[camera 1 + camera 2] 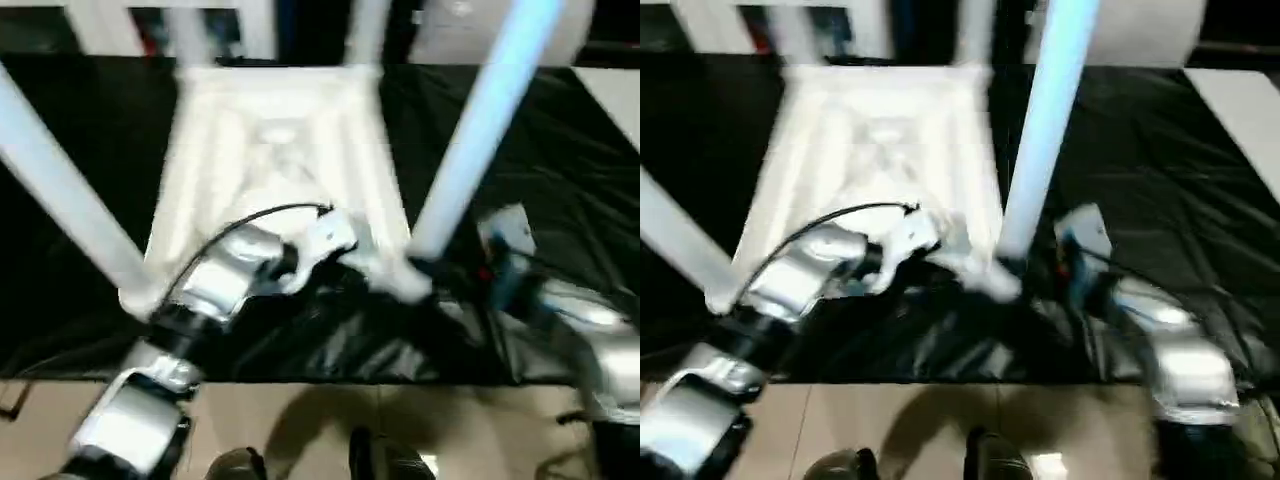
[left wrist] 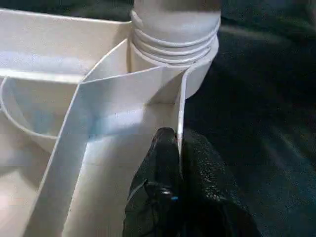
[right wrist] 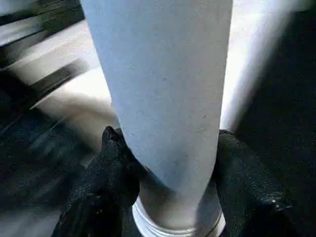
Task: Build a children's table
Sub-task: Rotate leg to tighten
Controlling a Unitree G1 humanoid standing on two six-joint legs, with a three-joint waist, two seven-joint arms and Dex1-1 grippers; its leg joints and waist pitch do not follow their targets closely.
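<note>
I have the children's table [image 1: 280, 150] lying upside down on the bench, on a black table cover [image 1: 560, 150], with its ribbed underside facing up at me and its legs standing up out of the round corner sockets. My left pincer [image 2: 177, 163] is at the near right part of the top, just short of the corner socket — its two black fingers are pinched together on the thin upright rim wall of the top [image 2: 180, 123], one finger on each side of that wall. My right pincer [image 3: 168, 163] sits at the near right leg [image 1: 480, 130], low down by the threaded base where the leg meets the socket; the two fingers stand on either side of the tube, and from the wrist view they look pressed against it, about half spread, though the blur leaves me unsure how firmly they bite. Counting legs from the head views: one near left [image 1: 60, 190], one near right, and two more at the far corners [image 1: 365, 30], so four, all upright or leaning slightly with the camera angle. One top, one black cover. The left forearm [image 1: 215, 275] reaches in from the near left — the right forearm [image 1: 590, 330] comes in from the near right edge of the bench.
</note>
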